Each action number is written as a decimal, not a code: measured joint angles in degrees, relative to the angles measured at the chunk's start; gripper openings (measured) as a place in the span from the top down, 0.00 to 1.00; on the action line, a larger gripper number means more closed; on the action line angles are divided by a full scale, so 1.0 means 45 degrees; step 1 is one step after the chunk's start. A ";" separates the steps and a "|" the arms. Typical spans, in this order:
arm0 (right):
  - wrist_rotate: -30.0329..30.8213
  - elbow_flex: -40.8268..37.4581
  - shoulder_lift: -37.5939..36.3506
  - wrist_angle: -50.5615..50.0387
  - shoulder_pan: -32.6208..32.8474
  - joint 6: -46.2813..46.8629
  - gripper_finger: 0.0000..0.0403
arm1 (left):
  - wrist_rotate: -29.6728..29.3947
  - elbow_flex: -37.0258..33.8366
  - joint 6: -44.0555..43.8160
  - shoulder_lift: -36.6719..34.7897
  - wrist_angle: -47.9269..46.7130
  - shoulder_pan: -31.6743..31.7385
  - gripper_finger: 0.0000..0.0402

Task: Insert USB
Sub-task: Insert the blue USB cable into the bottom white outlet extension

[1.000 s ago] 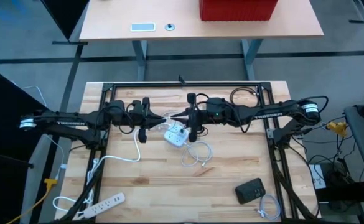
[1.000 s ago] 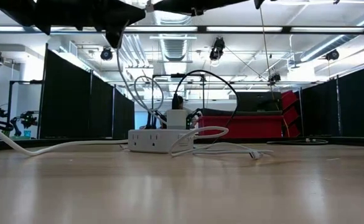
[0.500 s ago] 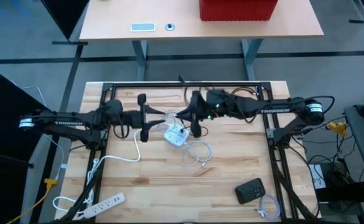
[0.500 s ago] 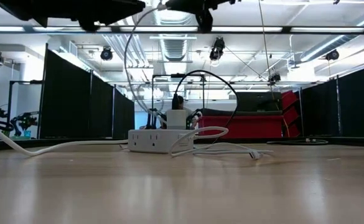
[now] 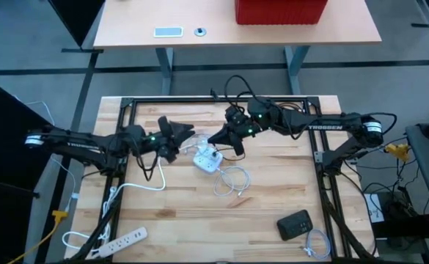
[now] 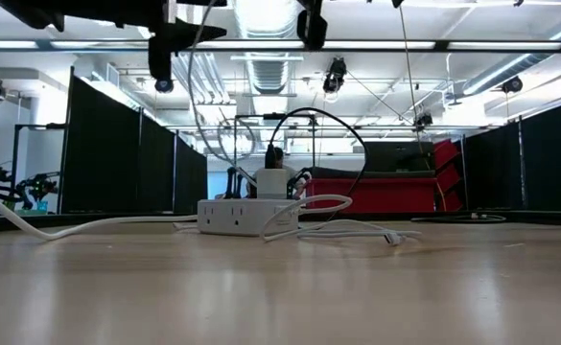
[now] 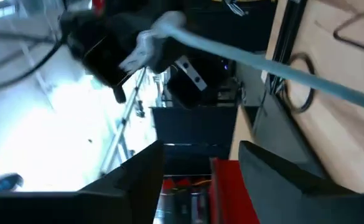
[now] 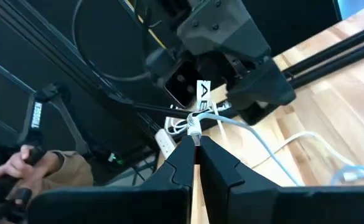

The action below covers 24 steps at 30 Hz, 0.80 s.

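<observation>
- Your right gripper (image 8: pixel 194 144) is clenched on the USB plug (image 8: pixel 196 122); the plug's white cable (image 8: pixel 256 140) trails away from the fingertips toward the table (image 5: pixel 273 213).
- Your left gripper (image 7: pixel 200 168) stands released, nothing between its fingers, with that plug ahead of them.
- The white hub (image 5: pixel 207 159) sits below, between both grippers.

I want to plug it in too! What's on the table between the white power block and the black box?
In the high view, loose white cable lies beside the white power block; then bare wood up to the black box.
</observation>
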 joint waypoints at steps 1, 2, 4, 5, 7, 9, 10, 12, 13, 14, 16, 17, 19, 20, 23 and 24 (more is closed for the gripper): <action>0.0000 0.0000 0.0000 -0.0019 0.0000 0.0042 1.00 | 0.0029 0.0000 0.0560 0.0099 0.0159 -0.0002 0.53; 0.0004 0.0000 0.0004 -0.0049 0.0005 0.0121 1.00 | 0.0199 0.0000 0.1000 0.0218 0.0305 -0.0011 0.54; 0.0069 -0.0005 0.0017 -0.0058 0.0005 0.0320 1.00 | 0.0696 0.0000 0.1568 0.0531 0.0674 -0.0090 0.57; 0.0079 -0.0005 0.0015 -0.0047 0.0005 0.0387 1.00 | 0.0921 0.0000 0.1739 0.0705 0.0869 -0.0184 0.58; 0.0092 -0.0005 0.0015 -0.0032 0.0005 0.0565 1.00 | 0.1161 0.0000 0.2133 0.1049 0.1441 -0.0401 0.60; 0.0097 -0.0005 0.0015 -0.0046 0.0005 0.0698 1.00 | 0.1177 0.0000 0.2747 0.1326 0.2183 -0.0639 0.62; 0.0097 -0.0005 0.0015 -0.0055 0.0005 0.0775 1.00 | 0.1175 0.0000 0.3083 0.1463 0.2511 -0.0753 0.63; 0.0095 -0.0005 0.0015 -0.0049 0.0005 0.0929 1.00 | 0.1159 0.0000 0.3793 0.1755 0.3093 -0.0941 0.64; 0.0092 -0.0005 0.0015 -0.0057 0.0005 0.0948 1.00 | 0.1158 0.0000 0.4116 0.1869 0.3377 -0.1019 0.65; 0.0092 -0.0005 0.0015 -0.0068 0.0005 0.0965 1.00 | 0.1158 0.0000 0.4396 0.1960 0.3644 -0.1080 0.66; 0.0092 -0.0005 0.0015 -0.0132 0.0005 0.1017 1.00 | 0.1156 0.0054 0.4766 0.2129 0.3796 -0.1126 0.66; 0.0092 -0.0005 0.0015 -0.0136 0.0005 0.1015 1.00 | 0.1156 0.0092 0.4912 0.2238 0.3804 -0.1126 0.66; 0.0093 -0.0005 0.0015 -0.0223 0.0005 0.1012 1.00 | 0.1156 0.0112 0.5300 0.2457 0.3718 -0.1126 0.67; 0.0097 -0.0009 0.0015 -0.0306 0.0005 0.1013 1.00 | 0.1151 0.0132 0.5566 0.2544 0.3711 -0.1136 0.67; 0.0101 -0.0011 0.0015 -0.0390 0.0005 0.1007 1.00 | 0.1151 0.0146 0.6545 0.2711 0.3688 -0.1179 0.67; 0.0102 -0.0012 0.0015 -0.0409 0.0005 0.1007 1.00 | 0.1151 0.0146 0.6710 0.2734 0.3693 -0.1179 0.67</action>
